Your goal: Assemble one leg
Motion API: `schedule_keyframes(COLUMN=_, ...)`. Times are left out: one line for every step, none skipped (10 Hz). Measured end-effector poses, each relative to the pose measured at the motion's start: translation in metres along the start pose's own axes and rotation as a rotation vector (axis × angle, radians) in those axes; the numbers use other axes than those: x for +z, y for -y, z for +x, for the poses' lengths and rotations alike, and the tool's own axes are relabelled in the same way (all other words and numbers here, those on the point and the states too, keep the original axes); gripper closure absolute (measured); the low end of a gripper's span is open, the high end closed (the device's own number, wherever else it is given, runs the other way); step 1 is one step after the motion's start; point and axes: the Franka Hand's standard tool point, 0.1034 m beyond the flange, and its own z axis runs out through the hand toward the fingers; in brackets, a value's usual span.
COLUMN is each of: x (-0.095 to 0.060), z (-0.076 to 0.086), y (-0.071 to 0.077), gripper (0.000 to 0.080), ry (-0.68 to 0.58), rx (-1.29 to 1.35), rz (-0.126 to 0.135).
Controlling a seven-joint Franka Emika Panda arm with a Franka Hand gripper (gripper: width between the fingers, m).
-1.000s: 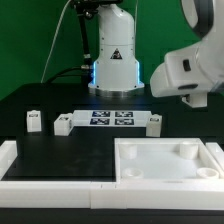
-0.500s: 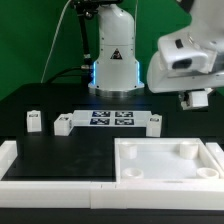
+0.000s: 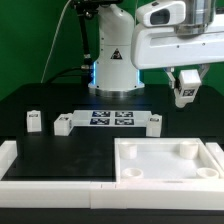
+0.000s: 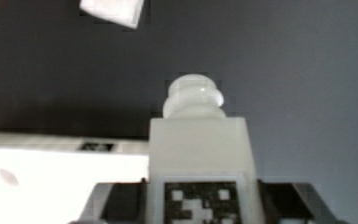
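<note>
My gripper (image 3: pixel 186 86) hangs high at the exterior view's right, above the table, shut on a white leg (image 3: pixel 184 96) with a black-and-white tag. In the wrist view the leg (image 4: pixel 202 135) stands out between the dark fingers (image 4: pixel 123 203), with its tag close to the camera and its round peg end pointing away. Three more legs stand on the black table: one at the left (image 3: pixel 34 121), one by the marker board's left end (image 3: pixel 63 124), and one by its right end (image 3: pixel 153 123).
The marker board (image 3: pixel 110 119) lies mid-table. A large white square panel (image 3: pixel 168 172) with corner holes lies at the front right. A white raised border (image 3: pixel 20 165) runs along the front left. The robot base (image 3: pixel 113 60) stands behind.
The arm has risen and swung toward the exterior view's left. The gripper now hangs downward with the leg showing in it.
</note>
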Motion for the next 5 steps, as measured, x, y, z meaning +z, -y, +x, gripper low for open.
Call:
schedule_keyframes(x=0.001, z=-0.001, y=-0.001, gripper=0.0512, ry=-0.086, rx=-0.003, rz=-0.002)
schedule_keyframes(x=0.001, z=0.002, y=-0.002, gripper=0.0512, ry=-0.190, rx=-0.009, rz=-0.003)
schedule_keyframes(x=0.003, z=0.007, y=-0.006, gripper=0.0512, ry=-0.200, rx=-0.068, rz=-0.009)
schedule_keyframes(x=0.001, z=0.026, y=-0.014, gripper=0.0512, ry=-0.218, rx=-0.109, rz=-0.011)
schedule_keyframes(x=-0.003, z=0.045, y=-0.017, gripper=0.0512, ry=-0.240, rx=-0.129, rz=-0.011)
